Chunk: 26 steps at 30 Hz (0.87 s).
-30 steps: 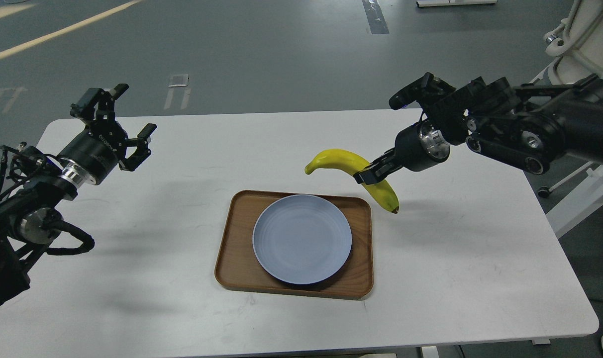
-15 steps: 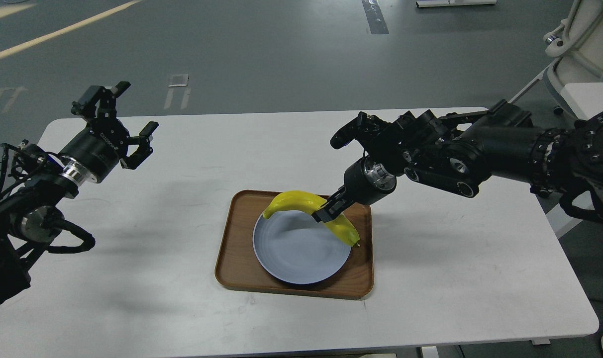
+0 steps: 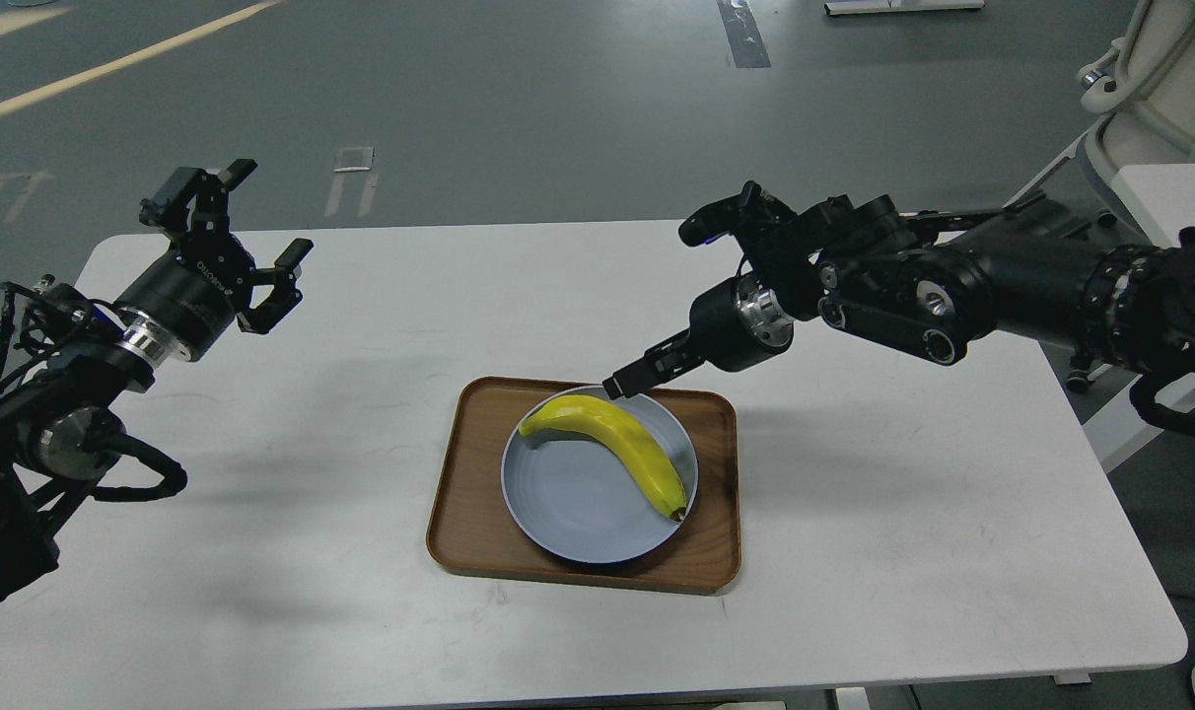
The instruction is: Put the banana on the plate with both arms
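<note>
Fingers of your left gripper are spread wide apart with nothing between them, raised over the far left part of the white table. Your right gripper reaches in from the right and points down toward the far rim of the plate; it is seen small and dark, so you cannot tell whether its fingers are apart or together. It holds nothing, and its tip sits just above the banana without clearly touching it.

You see the yellow banana lying on the round blue-grey plate, curving from the upper left of the plate down to its right edge, where the brown tip rests near the rim. The plate sits inside a brown wooden tray in the middle of the table. Your left arm stays well apart from the tray.
</note>
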Available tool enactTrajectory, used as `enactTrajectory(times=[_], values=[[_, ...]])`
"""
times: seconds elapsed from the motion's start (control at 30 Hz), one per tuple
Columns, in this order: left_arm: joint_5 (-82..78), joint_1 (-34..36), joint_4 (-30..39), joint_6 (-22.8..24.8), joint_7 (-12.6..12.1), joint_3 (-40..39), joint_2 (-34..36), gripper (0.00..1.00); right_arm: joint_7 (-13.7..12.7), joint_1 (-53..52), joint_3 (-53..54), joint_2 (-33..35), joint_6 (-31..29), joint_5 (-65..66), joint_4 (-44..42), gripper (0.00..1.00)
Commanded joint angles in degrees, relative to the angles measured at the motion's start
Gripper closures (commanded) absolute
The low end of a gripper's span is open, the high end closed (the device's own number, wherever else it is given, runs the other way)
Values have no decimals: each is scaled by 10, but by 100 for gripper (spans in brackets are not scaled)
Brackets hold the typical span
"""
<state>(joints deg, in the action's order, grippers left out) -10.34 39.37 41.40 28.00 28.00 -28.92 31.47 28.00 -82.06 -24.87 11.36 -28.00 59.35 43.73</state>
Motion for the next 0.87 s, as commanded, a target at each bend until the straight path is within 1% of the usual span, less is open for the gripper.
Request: enactTrajectory(times=[0.0,0.07,0.13,0.27,0.4,0.53,0.57,0.63,0.83], values=[[1,0,0,0,0,0,0,0,0,-1,51,59,0,-43,-4,0],[0,1,0,0,0,0,-2,0,0,10,106,114,0,-83,-15,0],[0,1,0,0,0,0,-3,0,0,28,139,137,0,-117,-23,0],[1,0,0,0,0,1,-9,0,0,140,247,174,0,-264,-65,0],[1,0,0,0,0,1,-18,0,0,229,333,176,0,-363,-86,0],[1,-4,-1,0,0,0,-28,0,0,347,438,168,0,-476,-77,0],[1,-4,-1,0,0,0,-28,0,0,347,439,168,0,-477,-77,0],[1,-5,-1,0,0,-3,-33,0,0,384,474,147,0,-496,-83,0],[1,-10,-5,0,0,0,-41,0,0,430,502,120,0,-499,-84,0]])
